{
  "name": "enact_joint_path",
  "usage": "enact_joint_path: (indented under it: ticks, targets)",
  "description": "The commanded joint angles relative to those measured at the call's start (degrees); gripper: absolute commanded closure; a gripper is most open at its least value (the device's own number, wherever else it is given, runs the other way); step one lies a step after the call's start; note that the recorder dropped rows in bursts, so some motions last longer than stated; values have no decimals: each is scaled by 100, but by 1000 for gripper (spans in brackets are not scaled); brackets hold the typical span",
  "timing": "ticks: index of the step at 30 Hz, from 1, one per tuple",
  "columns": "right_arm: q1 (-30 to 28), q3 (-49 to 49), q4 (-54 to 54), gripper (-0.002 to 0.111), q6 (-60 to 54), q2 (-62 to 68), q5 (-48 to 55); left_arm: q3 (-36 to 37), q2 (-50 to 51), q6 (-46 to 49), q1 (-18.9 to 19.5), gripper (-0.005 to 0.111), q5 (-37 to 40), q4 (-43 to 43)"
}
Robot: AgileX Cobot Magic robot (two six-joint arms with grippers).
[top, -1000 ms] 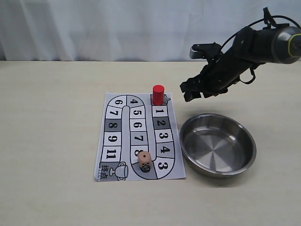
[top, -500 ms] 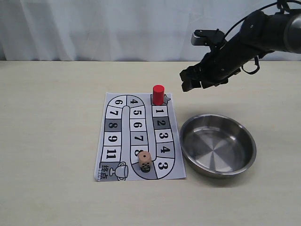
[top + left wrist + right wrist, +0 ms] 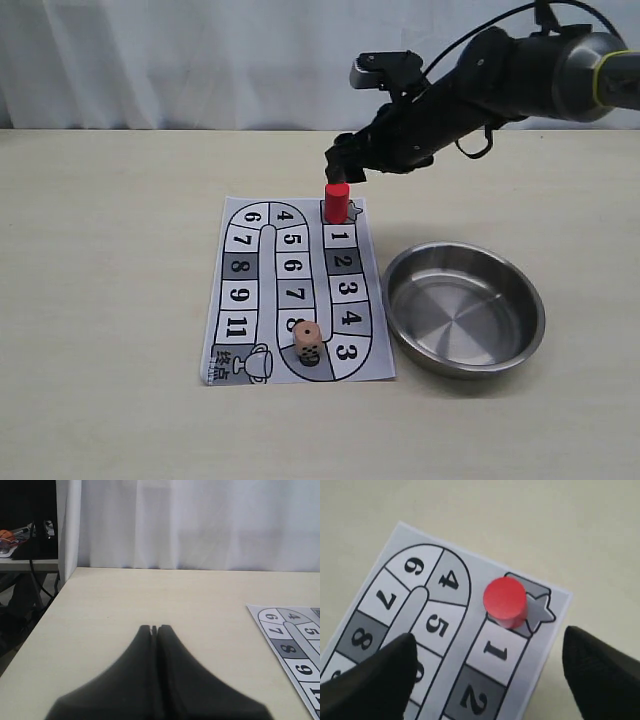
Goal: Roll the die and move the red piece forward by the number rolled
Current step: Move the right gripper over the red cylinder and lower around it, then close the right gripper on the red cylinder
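Observation:
The red piece (image 3: 337, 201) (image 3: 505, 602) stands upright on the grey star square at the top of the numbered paper board (image 3: 236, 300). My right gripper (image 3: 343, 164) (image 3: 487, 647) hangs open just above and behind it, with nothing between its fingers. The die (image 3: 307, 341), tan with black pips, rests on the board's bottom curve near square 8. My left gripper (image 3: 154, 628) is shut and empty over bare table, to the left of the board (image 3: 290, 640); it is outside the exterior view.
A steel bowl (image 3: 520, 350) with nothing in it sits right of the board. A white curtain hangs behind the table. In the left wrist view the table's edge (image 3: 47, 610) drops off toward shelving and cables.
My right arm has swung left from above the bowl's far side until its gripper is over the red piece. Die, piece and bowl have not moved.

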Motion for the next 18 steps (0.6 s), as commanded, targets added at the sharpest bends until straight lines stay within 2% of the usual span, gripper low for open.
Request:
enact_joint_path:
  ticks: [1,5,8,11,18]
  targets:
    - [228,-39,-606,35,545,76,-667,11,-2,-16,-54,107,-74,-21]
    - [238,-458,-846,36,1152,423,-373,11,-2,-16,-54,107,-74,-21]
    - [298,-1194,-1148,36,1257,921,234,11,-2,-16,-54,107,-74,-21]
    - [330,-1604,-1281,37,1273,1285,94,11,-2,-16,-54,107,-74,-21]
    - [330,-1647,-1595,37,1273,1766,-238,11,-2,-16,-54,107,-74,-21]
